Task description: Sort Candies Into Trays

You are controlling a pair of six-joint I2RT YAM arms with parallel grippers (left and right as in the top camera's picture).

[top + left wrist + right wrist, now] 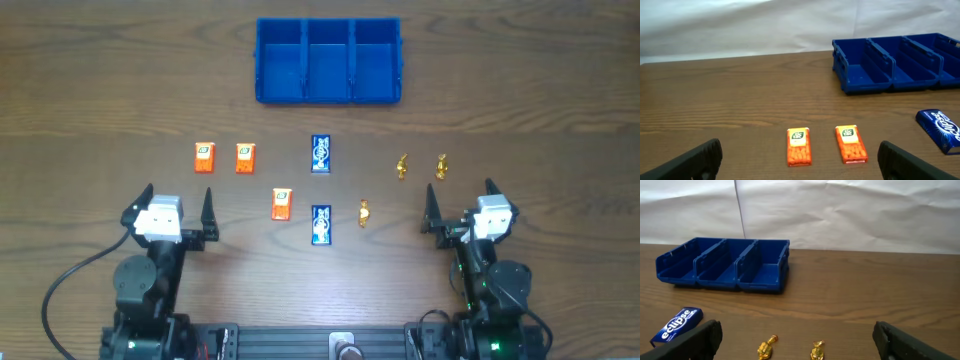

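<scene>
I am looking down on a wooden table. A blue tray with three empty compartments sits at the far side, in the middle.

Between the tray and the arms lie eight candies, all still unsorted. Three orange boxes lie to the left, two blue packets in the middle, and three small gold candies in twisted wrappers to the right.

The left gripper rests near its base, its jaws spread wide and holding nothing. The right gripper mirrors it, also spread wide and holding nothing.

In the left wrist view, two orange boxes lie side by side just ahead of the jaws, long sides pointing away toward the tray. The jaws open crosswise to that, so I judge they would close across a box's narrow width without turning. The left arm is clearly nearer the orange boxes, and the right arm is nearer the gold candies. The blue packets lie between both arms, also lengthwise toward the tray.
</scene>
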